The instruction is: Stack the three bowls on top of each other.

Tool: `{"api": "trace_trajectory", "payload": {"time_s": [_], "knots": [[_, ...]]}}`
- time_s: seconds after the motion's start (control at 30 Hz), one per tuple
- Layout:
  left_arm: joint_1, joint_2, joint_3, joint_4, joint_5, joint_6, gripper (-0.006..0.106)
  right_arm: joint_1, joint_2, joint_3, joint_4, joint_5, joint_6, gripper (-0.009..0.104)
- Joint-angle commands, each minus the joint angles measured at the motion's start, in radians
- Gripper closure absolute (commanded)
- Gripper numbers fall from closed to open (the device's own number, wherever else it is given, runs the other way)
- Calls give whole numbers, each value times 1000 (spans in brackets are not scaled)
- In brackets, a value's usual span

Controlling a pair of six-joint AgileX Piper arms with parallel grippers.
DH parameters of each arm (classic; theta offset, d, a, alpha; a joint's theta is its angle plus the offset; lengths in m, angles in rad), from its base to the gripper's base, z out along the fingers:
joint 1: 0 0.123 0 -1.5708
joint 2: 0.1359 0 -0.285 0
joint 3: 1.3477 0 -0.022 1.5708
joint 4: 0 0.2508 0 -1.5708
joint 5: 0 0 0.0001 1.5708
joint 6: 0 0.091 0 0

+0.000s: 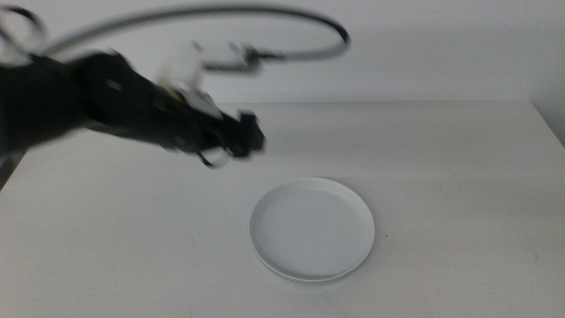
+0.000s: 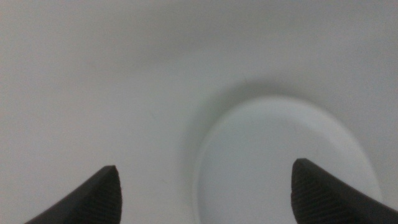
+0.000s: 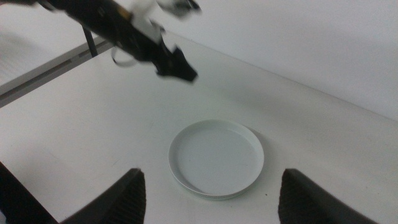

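Observation:
A white bowl (image 1: 311, 228) sits at the middle of the table as the top of a stack. A second rim peeks out under its near edge, and I cannot tell how many bowls lie below. My left gripper (image 1: 245, 139) hangs in the air, up and to the left of the stack, blurred, jaws open and empty. In the left wrist view the bowl (image 2: 280, 168) lies below the open left gripper (image 2: 205, 168). My right gripper (image 3: 211, 173) is out of the middle view; it stands open and empty, well back from the stack (image 3: 216, 158). The left gripper (image 3: 177, 65) shows there too.
The white table (image 1: 459, 168) carries only the stack. Its right edge (image 1: 549, 119) and a pale wall behind are in view. A dark cable (image 1: 291, 18) loops above the left arm.

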Motion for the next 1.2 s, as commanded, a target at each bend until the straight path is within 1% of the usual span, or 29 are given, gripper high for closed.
{"api": "trace_trajectory", "payload": {"time_s": [0.0, 0.13, 0.37, 0.43, 0.53, 0.8, 0.83, 1.17], "knots": [[34, -115, -29, -2, -40, 3, 10, -5, 10, -21, 8, -66, -5, 39], [81, -220, -29, -3, -53, 3, 10, -5, 10, -21, 8, -66, -5, 39], [134, -324, -29, 6, -94, 3, 10, -5, 10, -21, 8, -66, -5, 39], [134, -339, -29, 27, -124, 4, 10, -5, 10, -21, 8, -66, -5, 39], [133, -355, -29, 31, -174, 4, 10, -5, 10, -21, 8, -66, -5, 39], [132, -367, -29, 17, -203, 4, 10, -5, 10, -21, 8, -66, -5, 39], [131, -367, -29, -2, -198, 3, 10, -5, 10, -21, 8, -66, -5, 39], [132, -380, -24, 3, -207, 3, 10, -5, 10, -21, 8, -66, -5, 39]]}}
